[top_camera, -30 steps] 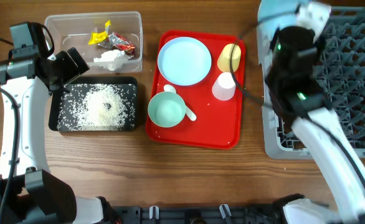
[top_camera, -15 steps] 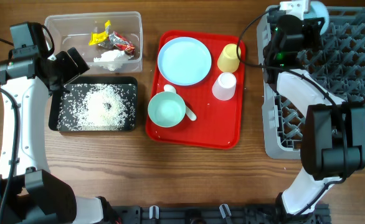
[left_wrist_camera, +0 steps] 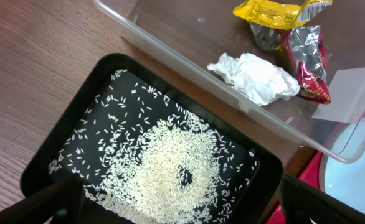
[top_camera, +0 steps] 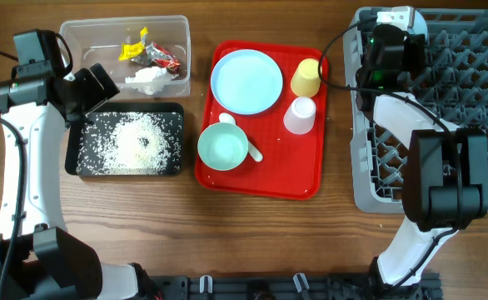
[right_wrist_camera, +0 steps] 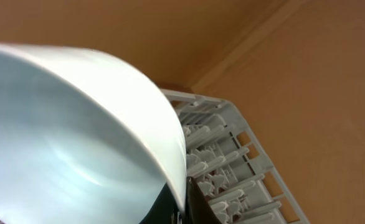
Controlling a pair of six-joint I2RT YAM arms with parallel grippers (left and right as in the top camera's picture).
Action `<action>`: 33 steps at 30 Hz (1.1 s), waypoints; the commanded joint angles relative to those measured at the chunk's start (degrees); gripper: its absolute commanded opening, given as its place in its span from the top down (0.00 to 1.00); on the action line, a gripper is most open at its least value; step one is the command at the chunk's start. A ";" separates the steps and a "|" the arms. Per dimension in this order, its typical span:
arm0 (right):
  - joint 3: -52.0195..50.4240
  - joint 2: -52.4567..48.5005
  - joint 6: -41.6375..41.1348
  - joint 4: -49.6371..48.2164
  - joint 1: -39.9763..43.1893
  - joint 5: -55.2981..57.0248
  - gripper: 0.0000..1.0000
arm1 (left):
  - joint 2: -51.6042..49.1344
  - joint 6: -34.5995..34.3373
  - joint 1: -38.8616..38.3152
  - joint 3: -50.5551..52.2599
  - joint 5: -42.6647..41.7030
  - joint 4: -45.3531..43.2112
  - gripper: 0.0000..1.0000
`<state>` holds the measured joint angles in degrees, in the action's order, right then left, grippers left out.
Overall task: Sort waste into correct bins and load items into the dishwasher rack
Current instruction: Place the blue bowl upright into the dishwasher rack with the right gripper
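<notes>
Light-blue bowl (right_wrist_camera: 76, 143), pinched at its rim by the right gripper (top_camera: 394, 25) and hung over the far left corner of the grey rack (top_camera: 477, 100), judged mid-loading, next needing lowering between pegs (right_wrist_camera: 213, 174) and release; left gripper (left_wrist_camera: 182, 208) spread wide above rice (left_wrist_camera: 170, 168) in the black tray (left_wrist_camera: 64, 118).

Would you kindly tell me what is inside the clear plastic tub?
The clear tub holds a yellow wrapper, a red-dark wrapper and a white tissue wad. Anything beneath them is covered.

Showing white shells and black joint housings on the left arm (top_camera: 19, 175) and right arm (top_camera: 398, 108). Trailing thin black cables (top_camera: 313, 87). Glowing small green lights on the right one.
</notes>
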<state>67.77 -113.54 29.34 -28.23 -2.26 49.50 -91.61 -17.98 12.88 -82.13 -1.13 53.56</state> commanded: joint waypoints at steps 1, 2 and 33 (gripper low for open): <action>0.04 -1.51 -0.79 0.94 -0.33 0.09 0.95 | 0.00 -0.52 0.24 -0.39 0.35 -0.17 0.00; 0.04 -1.51 -0.81 1.97 -0.57 0.07 0.92 | 0.00 -0.50 0.24 -0.39 0.35 -0.17 0.00; 0.07 13.73 -17.51 26.62 -12.96 -3.13 0.00 | 0.00 -0.50 0.24 -0.39 0.35 -0.17 0.00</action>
<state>67.85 -108.16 16.67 -2.68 -14.76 50.96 -91.61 -17.98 12.88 -82.13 -1.13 53.56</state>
